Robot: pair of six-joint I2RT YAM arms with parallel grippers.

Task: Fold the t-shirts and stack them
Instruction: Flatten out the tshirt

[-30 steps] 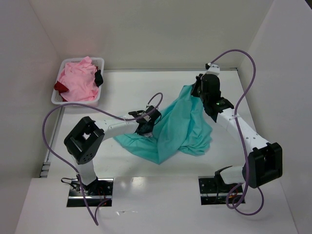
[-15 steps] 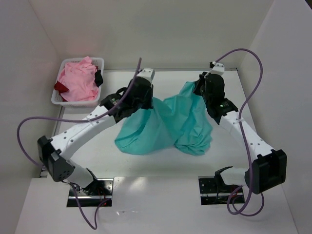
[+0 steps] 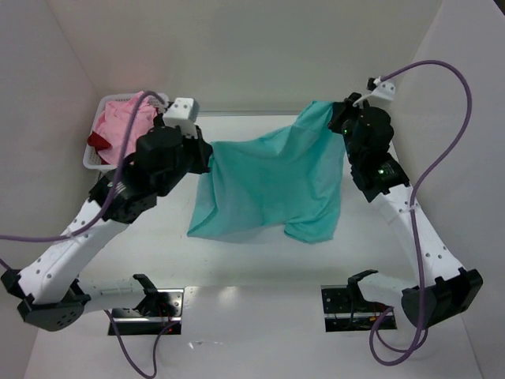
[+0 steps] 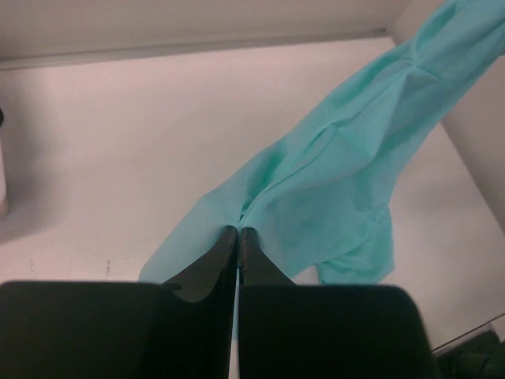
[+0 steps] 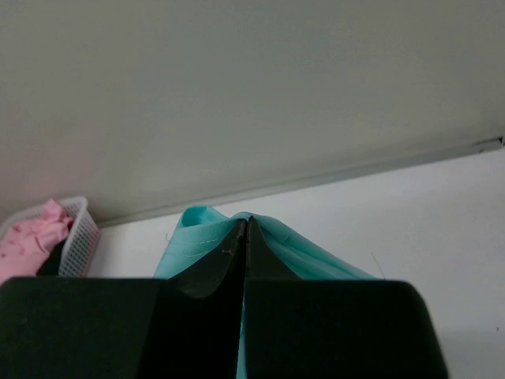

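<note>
Teal t-shirt (image 3: 272,185) aloft between left gripper (image 4: 238,232), right gripper (image 5: 247,223)

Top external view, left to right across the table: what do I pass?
White basket holding the pink t-shirt → left gripper → teal t-shirt, hanging stretched between the two grippers, each shut on an upper corner → right gripper.

No lettering, label, brand, number or sign can be read in any of the 3 views. The teal t-shirt (image 3: 268,185) and the white basket (image 3: 93,160) show only plain, unprinted surfaces.
</note>
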